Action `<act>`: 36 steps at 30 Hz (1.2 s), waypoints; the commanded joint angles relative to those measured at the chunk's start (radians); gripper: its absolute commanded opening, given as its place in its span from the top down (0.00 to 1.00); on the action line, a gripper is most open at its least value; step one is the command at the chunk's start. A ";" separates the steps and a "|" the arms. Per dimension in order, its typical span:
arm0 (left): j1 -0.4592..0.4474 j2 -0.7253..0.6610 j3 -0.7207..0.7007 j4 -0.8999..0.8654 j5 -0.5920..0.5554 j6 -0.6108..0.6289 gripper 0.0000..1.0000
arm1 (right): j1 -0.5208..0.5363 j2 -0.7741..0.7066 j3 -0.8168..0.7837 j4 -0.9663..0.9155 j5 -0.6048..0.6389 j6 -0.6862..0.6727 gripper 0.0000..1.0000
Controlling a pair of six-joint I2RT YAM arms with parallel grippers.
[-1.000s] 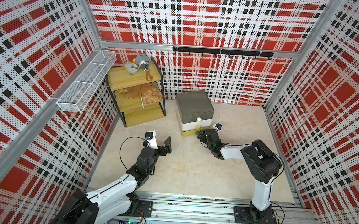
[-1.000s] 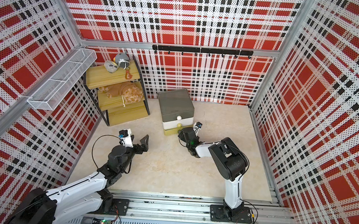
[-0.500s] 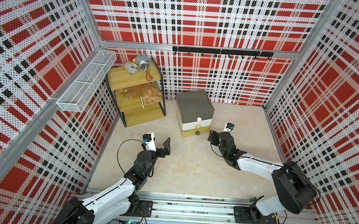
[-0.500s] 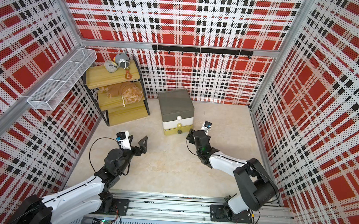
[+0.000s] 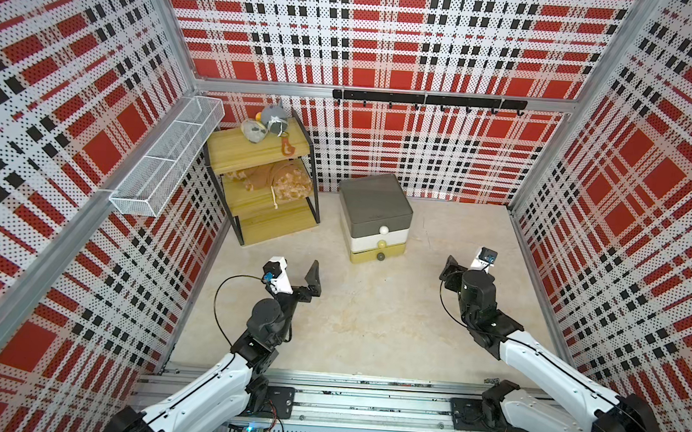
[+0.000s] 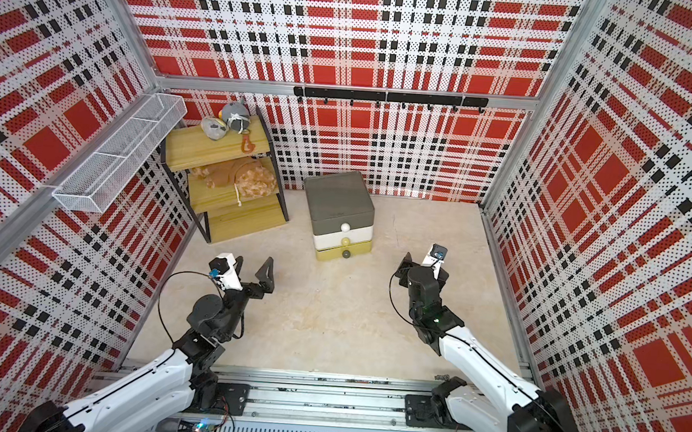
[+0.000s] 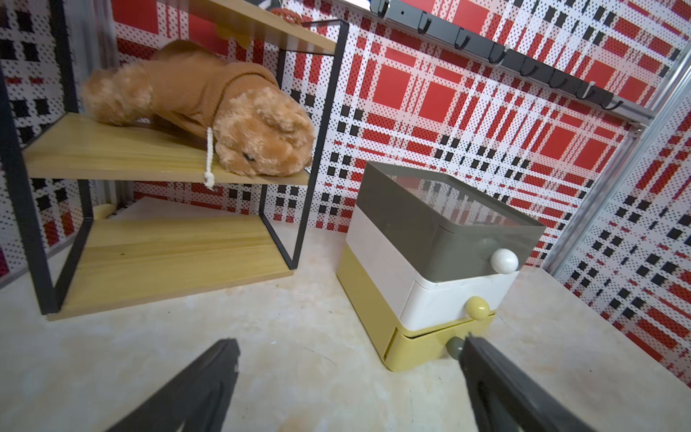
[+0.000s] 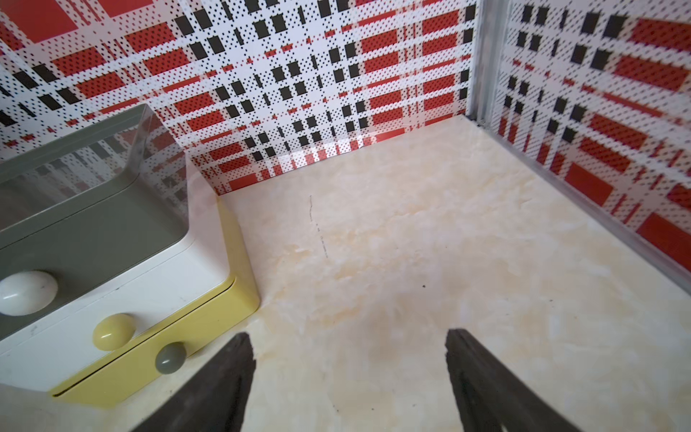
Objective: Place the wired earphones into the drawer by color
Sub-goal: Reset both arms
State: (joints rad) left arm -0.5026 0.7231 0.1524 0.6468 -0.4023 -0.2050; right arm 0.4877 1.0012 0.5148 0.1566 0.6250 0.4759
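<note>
Top views: drawers stand far centre on the counter, all three fronts apparently in. No earphones visible on the counter, on the shelf or in either claw; presumably already inside. Left claw near left, right claw near right; both spread, empty, well apart from the drawers.

Left wrist: left claw spread over bare counter.

Right wrist: right claw likewise. Thin seam along the yellow bottom front; cannot tell if fully shut.

Judged step: final check. Keep claws spread, stay clear of the knobs, press the bottom front flush only if proud.
</note>
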 commanded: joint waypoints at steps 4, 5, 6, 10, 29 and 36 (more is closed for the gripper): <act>0.011 -0.021 -0.013 0.046 -0.151 0.092 0.01 | -0.006 -0.019 -0.012 -0.051 0.114 -0.178 0.11; 0.013 -0.019 -0.014 0.050 -0.160 0.107 0.01 | -0.005 -0.009 -0.009 -0.056 0.131 -0.184 0.10; 0.017 -0.012 -0.014 0.056 -0.169 0.126 0.01 | -0.005 0.000 -0.006 -0.062 0.146 -0.184 0.10; 0.041 0.034 -0.012 0.105 -0.174 0.204 0.01 | -0.009 0.017 -0.010 -0.052 0.165 -0.177 0.09; 0.534 0.617 -0.027 0.646 0.304 0.133 0.01 | -0.271 -0.118 -0.150 0.036 -0.126 -0.098 0.00; 0.542 0.846 0.047 0.753 0.375 0.160 0.01 | -0.350 -0.120 -0.234 0.246 -0.271 -0.197 0.00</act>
State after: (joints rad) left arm 0.0383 1.5158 0.1509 1.2911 -0.0963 -0.0544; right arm 0.1661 0.8822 0.3134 0.2638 0.4599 0.3401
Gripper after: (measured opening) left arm 0.990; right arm 0.999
